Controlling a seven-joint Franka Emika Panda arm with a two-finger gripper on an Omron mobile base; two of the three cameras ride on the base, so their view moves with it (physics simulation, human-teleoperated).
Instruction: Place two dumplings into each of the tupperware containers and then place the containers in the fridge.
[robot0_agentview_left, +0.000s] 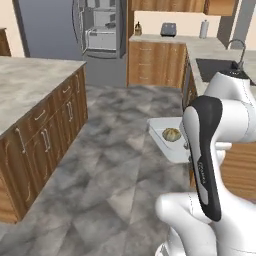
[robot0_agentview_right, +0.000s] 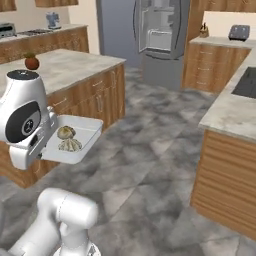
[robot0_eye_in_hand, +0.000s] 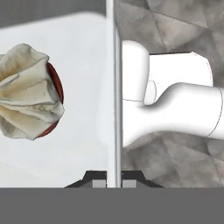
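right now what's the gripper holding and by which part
The gripper is shut on the tupperware container, pinching its thin side wall at the rim. Two dumplings lie inside.

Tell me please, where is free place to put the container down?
The island counter is bare between the red-brown thing and its near corner. The fridge stands open, shelves partly filled. The pincer grips the container wall, two dumplings inside.

One container (robot0_agentview_right: 80, 142), with two dumplings (robot0_agentview_right: 66, 132) (robot0_agentview_right: 70, 145) in it. One fridge (robot0_agentview_right: 160, 35), one toaster (robot0_agentview_right: 239, 32), one sink tap (robot0_agentview_left: 241, 52), one paper towel roll (robot0_agentview_left: 204, 29).
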